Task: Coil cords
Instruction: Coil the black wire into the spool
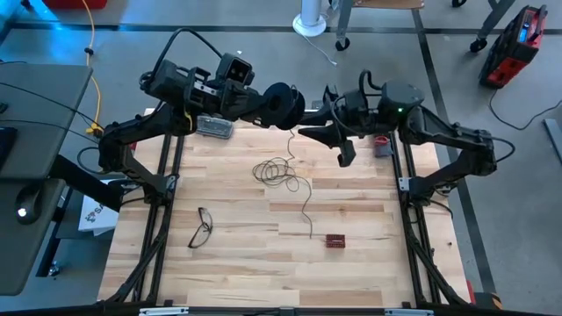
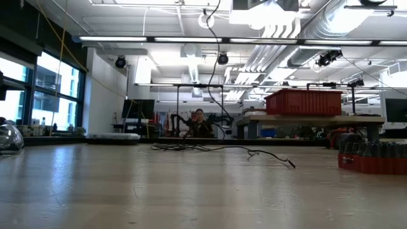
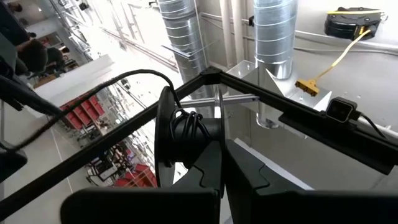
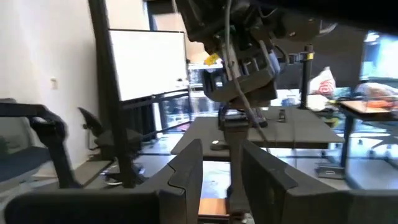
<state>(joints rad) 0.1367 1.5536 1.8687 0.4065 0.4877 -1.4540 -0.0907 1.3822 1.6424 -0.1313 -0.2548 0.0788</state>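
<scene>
Two grippers meet above the table's far edge: the left gripper (image 1: 279,105) is clamped on the reel (image 3: 186,146) so the wire (image 1: 283,170) can wind, while the right gripper (image 1: 332,133) has its fingers apart beside the hanging strand.

On the desk (image 1: 351,263), a loose tangle of wire (image 1: 277,169) lies just above centre, toward twelve o'clock; its tail runs toward five o'clock, ending just beside a small box (image 1: 335,240); the eyeglasses (image 1: 201,227) lie at about eight o'clock, well apart from both; above the far edge at twelve o'clock, the left pincer (image 1: 294,105) carries the reel (image 1: 279,104), with the right pincer (image 1: 320,132) just beside it at its three o'clock side.
</scene>
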